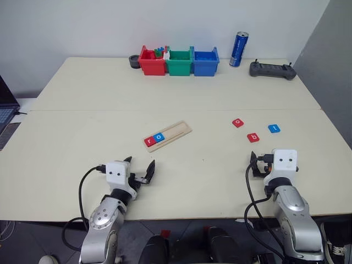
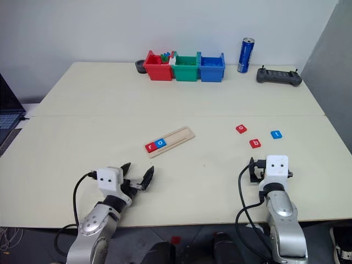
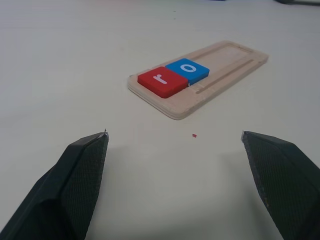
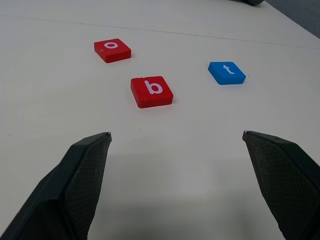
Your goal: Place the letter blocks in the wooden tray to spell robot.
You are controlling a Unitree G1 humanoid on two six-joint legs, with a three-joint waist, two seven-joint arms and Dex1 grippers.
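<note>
Table [image 1: 110, 93]: big, pale, flat. Everything sits on it.
Bins [image 1: 179, 61]: red, green and blue, side by side at the far edge.
Controller [image 1: 272, 70]: dark, at the far right corner.
Can [image 1: 238, 49]: blue, standing up, just right of the bins.
Tray [image 1: 177, 132]: a wood strip lying at a slant near the middle of the table. It is ahead of the left gripper [image 3: 175, 137], not touching it.
Red r [image 3: 161, 81]: in the tray, at the end nearest the left fingers [image 3: 75, 175].
Blue o [image 3: 187, 70]: in the tray, touching the r.
Red b [image 4: 151, 91]: on the table, ahead of the right gripper [image 4: 176, 135], apart from it.
Red o [image 4: 112, 50]: on the table, past the b.
Blue t [image 4: 226, 72]: on the table, near the b.
Left fingers: wide open, holding nothing.
Right fingers [image 4: 280, 180]: wide open, holding nothing.
</note>
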